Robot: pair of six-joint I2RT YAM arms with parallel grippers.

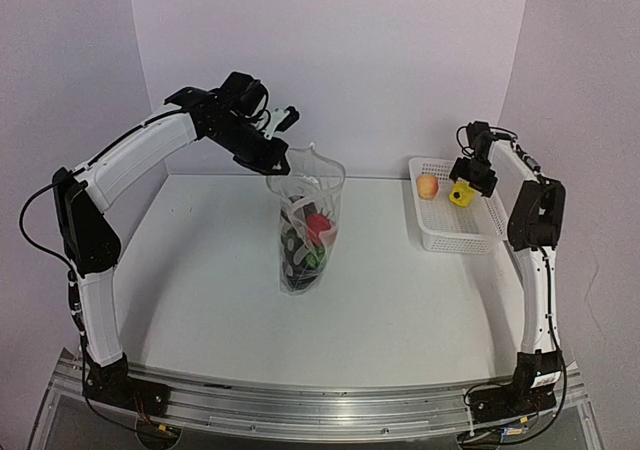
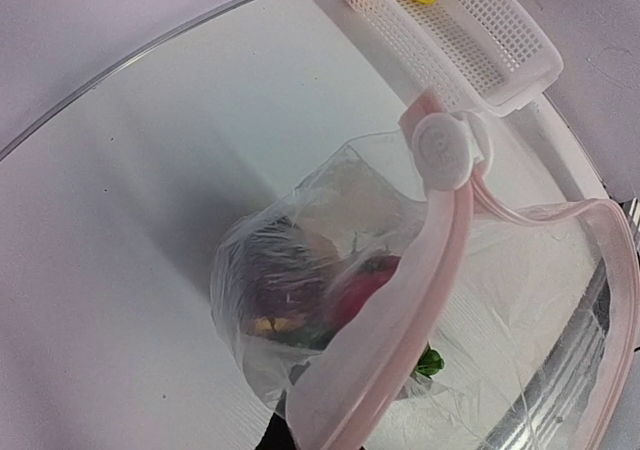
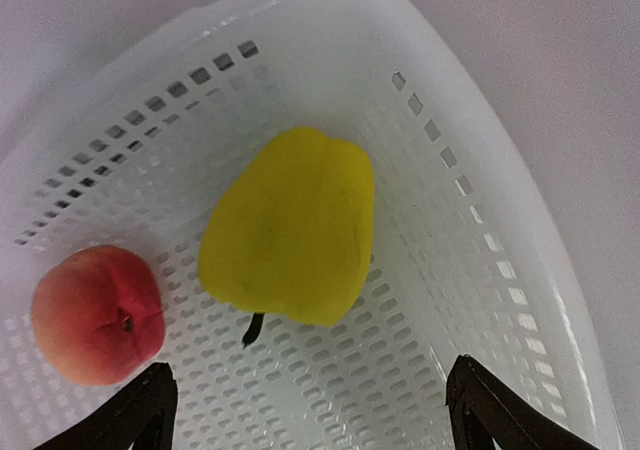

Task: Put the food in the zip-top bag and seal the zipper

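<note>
The zip-top bag (image 1: 310,232) stands upright mid-table, its mouth open. Inside it are red, green and dark purple food pieces (image 2: 300,285). Its zipper (image 2: 420,280) is a pinkish strip with a white slider (image 2: 445,150). My left gripper (image 1: 277,161) is shut on the bag's top rim and holds it up; in the left wrist view the strip mostly hides its jaws. My right gripper (image 1: 472,177) is open, hovering over a yellow pepper (image 3: 290,228) and a peach (image 3: 97,313) in the white basket (image 1: 470,232). Its fingertips (image 3: 500,415) are still short of the pepper.
The white perforated basket (image 3: 470,200) sits at the right rear by the side wall. It also shows in the left wrist view (image 2: 490,40). White walls close the back and both sides. The metal rail (image 1: 320,400) with the arm bases runs along the near edge.
</note>
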